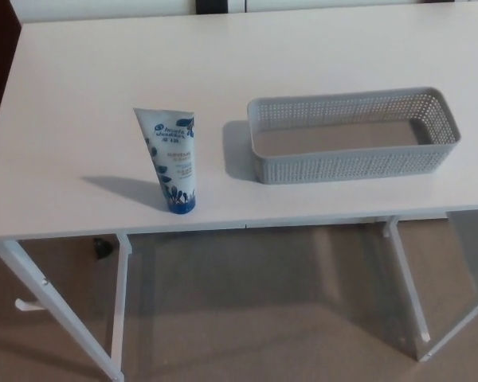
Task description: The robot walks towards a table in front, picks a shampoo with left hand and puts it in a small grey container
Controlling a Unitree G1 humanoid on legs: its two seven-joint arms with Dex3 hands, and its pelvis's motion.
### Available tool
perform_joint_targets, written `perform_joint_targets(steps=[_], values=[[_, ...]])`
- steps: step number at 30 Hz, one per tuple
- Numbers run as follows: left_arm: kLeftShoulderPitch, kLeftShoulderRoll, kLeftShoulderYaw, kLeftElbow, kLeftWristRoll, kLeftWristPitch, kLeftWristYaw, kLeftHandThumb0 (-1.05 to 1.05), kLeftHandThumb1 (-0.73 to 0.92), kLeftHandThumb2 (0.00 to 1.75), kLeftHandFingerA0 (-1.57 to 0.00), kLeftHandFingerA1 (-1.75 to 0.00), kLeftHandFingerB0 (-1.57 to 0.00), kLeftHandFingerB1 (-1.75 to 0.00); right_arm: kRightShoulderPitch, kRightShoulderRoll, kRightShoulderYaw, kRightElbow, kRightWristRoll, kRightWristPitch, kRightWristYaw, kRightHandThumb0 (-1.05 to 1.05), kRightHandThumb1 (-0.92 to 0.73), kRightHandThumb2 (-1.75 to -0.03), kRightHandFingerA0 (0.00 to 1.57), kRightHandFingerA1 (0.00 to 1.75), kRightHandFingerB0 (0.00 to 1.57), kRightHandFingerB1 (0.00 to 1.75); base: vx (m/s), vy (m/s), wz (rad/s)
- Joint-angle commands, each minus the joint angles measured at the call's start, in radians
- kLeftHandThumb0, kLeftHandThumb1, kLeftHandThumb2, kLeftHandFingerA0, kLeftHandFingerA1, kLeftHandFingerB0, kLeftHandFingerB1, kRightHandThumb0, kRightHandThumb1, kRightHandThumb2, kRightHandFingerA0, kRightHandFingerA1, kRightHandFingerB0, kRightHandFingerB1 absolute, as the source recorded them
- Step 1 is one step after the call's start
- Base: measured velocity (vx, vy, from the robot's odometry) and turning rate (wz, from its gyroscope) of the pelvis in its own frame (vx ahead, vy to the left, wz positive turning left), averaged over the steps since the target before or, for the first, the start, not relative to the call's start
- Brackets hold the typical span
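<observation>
**Item 1 – shampoo tube** (172, 163). White squeeze tube with dark blue leaf and flower print and a blue cap. It stands upright on its cap, the wide crimped end uppermost, leaning slightly. A line of blue lettering beside a round emblem runs across the upper part, and smaller lines sit below it, but all of it is too blurred to read and no brand can be confirmed. The tube is on the table near the front edge, left of centre, and its shadow falls to the picture's left.

**Item 2 – small grey container** (350, 163). Oblong basket with perforated walls and rounded corners, its long side running across the view. Its smooth inner floor shows from end to end. No label or writing is visible. It sits to the right of the tube – near it but clearly apart, with bare tabletop between them.

**Item 3 – table** (223, 64). White top on white legs (118, 302), with beige floor (263, 318) beneath.

**Item 4 – robot hands.** Neither the left nor the right hand appears in the head view, so how far each is open, and whether it holds or touches anything, cannot be told.
</observation>
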Motion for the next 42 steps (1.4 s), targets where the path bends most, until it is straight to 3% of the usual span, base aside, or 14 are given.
perform_joint_targets(steps=[1,2,11,18,19,20,21,25,26,31,32,33,41,42], values=[[0.002,0.012,-0.003,-0.001,0.007,0.021,-0.003,-0.34,0.64,0.59,-0.54,-0.44,-0.42,-0.34,0.005,-0.014,-0.003,-0.004,0.008,0.006,0.011,-0.41,-0.77,-0.63,0.51,0.44,0.38,0.36,0.00,0.000,0.00],[0.002,0.013,-0.007,-0.002,0.011,0.018,-0.005,-0.42,0.54,0.78,-0.47,-0.53,-0.33,-0.44,0.005,-0.014,0.000,-0.005,0.004,0.003,0.009,-0.42,-0.78,-0.63,0.52,0.44,0.38,0.36,0.00,0.000,0.00],[0.010,0.009,0.010,-0.033,-0.011,-0.009,-0.021,-0.36,0.63,0.59,-0.45,-0.43,-0.29,-0.31,0.001,-0.018,0.013,-0.003,-0.006,0.009,0.002,-0.42,-0.78,-0.63,0.51,0.43,0.39,0.36,0.00,0.000,0.00],[0.129,0.012,0.186,-0.213,-0.172,-0.046,-0.141,-0.37,0.49,0.61,-0.18,-0.31,-0.16,-0.31,-0.001,-0.024,0.012,-0.005,0.002,0.020,0.010,-0.41,-0.77,-0.63,0.50,0.43,0.38,0.36,0.00,0.000,0.00],[0.166,0.033,0.229,-0.283,-0.197,-0.034,-0.143,-0.27,0.36,0.88,0.00,-0.48,0.00,-0.48,0.000,-0.031,0.013,-0.005,0.001,0.022,0.010,-0.42,-0.77,-0.63,0.50,0.44,0.38,0.36,0.00,0.000,0.00],[0.216,0.065,0.286,-0.381,-0.236,-0.021,-0.144,-0.27,0.36,0.88,0.00,-0.48,0.00,-0.48,0.000,-0.042,0.013,-0.004,-0.002,0.025,0.010,-0.42,-0.77,-0.63,0.50,0.44,0.38,0.36,0.00,0.000,0.00],[0.229,0.073,0.311,-0.401,-0.253,-0.015,-0.162,-0.41,0.47,0.56,-0.11,-0.27,-0.10,-0.24,0.001,-0.044,0.017,-0.003,-0.006,0.022,0.009,-0.42,-0.78,-0.64,0.49,0.43,0.38,0.36,0.00,0.000,0.00],[0.246,0.125,0.435,-0.442,-0.322,0.004,-0.236,-0.47,0.31,0.66,-0.05,-0.36,-0.03,-0.30,-0.003,-0.050,0.024,0.002,-0.013,0.018,0.008,-0.43,-0.77,-0.63,0.50,0.43,0.39,0.36,0.00,0.000,0.00],[0.247,0.159,0.487,-0.485,-0.370,0.048,-0.274,-0.28,0.22,0.81,0.00,-0.47,0.00,-0.48,0.001,-0.050,0.025,0.004,-0.012,0.018,0.010,-0.42,-0.78,-0.64,0.50,0.43,0.38,0.36,0.00,0.000,0.00],[0.254,0.201,0.583,-0.574,-0.437,0.137,-0.338,-0.28,0.22,0.81,0.00,-0.47,0.00,-0.48,0.005,-0.051,0.026,0.006,-0.010,0.019,0.014,-0.42,-0.78,-0.64,0.50,0.43,0.38,0.36,0.00,0.000,0.00],[0.228,0.252,0.647,-0.669,-0.505,0.190,-0.355,-0.53,0.39,0.53,-0.19,-0.28,-0.17,-0.30,0.010,-0.052,0.035,0.009,-0.019,0.007,0.010,-0.41,-0.79,-0.64,0.49,0.42,0.38,0.36,0.00,0.000,0.00],[0.197,0.272,0.705,-0.792,-0.591,0.250,-0.354,-0.22,0.24,0.82,-0.09,-0.51,-0.10,-0.51,0.005,-0.049,0.037,0.018,-0.022,0.001,0.006,-0.42,-0.79,-0.64,0.49,0.43,0.37,0.36,0.00,0.000,0.00],[0.135,0.283,0.716,-1.012,-0.651,0.312,-0.405,-0.26,0.30,0.85,0.00,-0.48,0.00,-0.48,0.002,-0.053,0.056,0.024,-0.034,-0.003,-0.006,-0.41,-0.79,-0.64,0.52,0.43,0.38,0.36,0.00,0.000,0.00],[0.111,0.284,0.697,-1.060,-0.664,0.333,-0.407,-0.46,0.33,0.71,-0.02,-0.29,-0.02,-0.28,-0.002,-0.053,0.056,0.026,-0.034,-0.003,-0.008,-0.42,-0.78,-0.63,0.53,0.43,0.38,0.36,0.00,0.000,0.00]])
